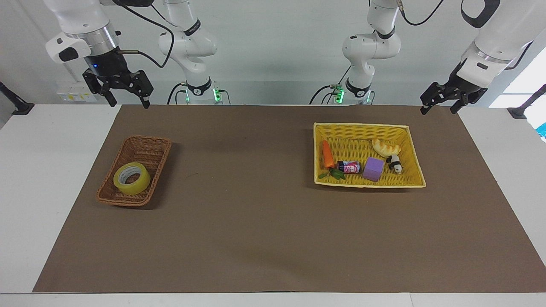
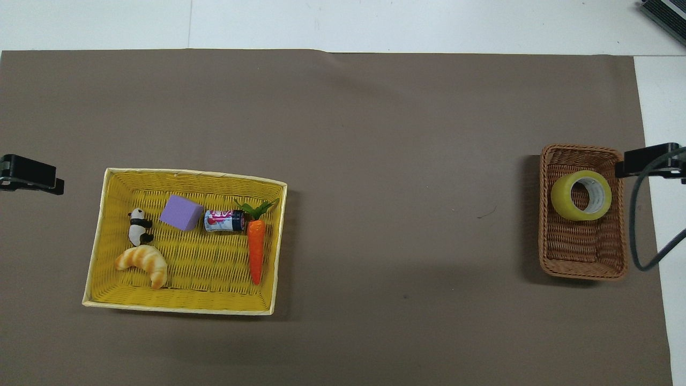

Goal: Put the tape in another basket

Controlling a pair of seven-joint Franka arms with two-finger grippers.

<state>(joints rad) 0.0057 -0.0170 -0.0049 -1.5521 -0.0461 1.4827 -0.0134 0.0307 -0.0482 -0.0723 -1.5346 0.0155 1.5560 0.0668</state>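
The yellow tape roll [image 1: 132,178] lies flat in the brown wicker basket [image 1: 147,144], in the part farther from the robots, at the right arm's end of the table. It also shows in the overhead view [image 2: 581,195], in the same basket [image 2: 581,257]. My right gripper [image 1: 130,103] is open and empty, high in the air, apart from the basket and tape. In the overhead view one of its fingers [image 2: 646,161] shows beside the basket's rim. My left gripper [image 1: 437,111] is open and empty and waits at the left arm's end.
A large yellow basket [image 1: 362,128] toward the left arm's end holds a carrot [image 1: 326,154], a small can [image 1: 349,166], a purple block [image 1: 373,169], a croissant [image 1: 385,148] and a panda figure [image 1: 396,164]. A brown mat [image 1: 256,221] covers the table.
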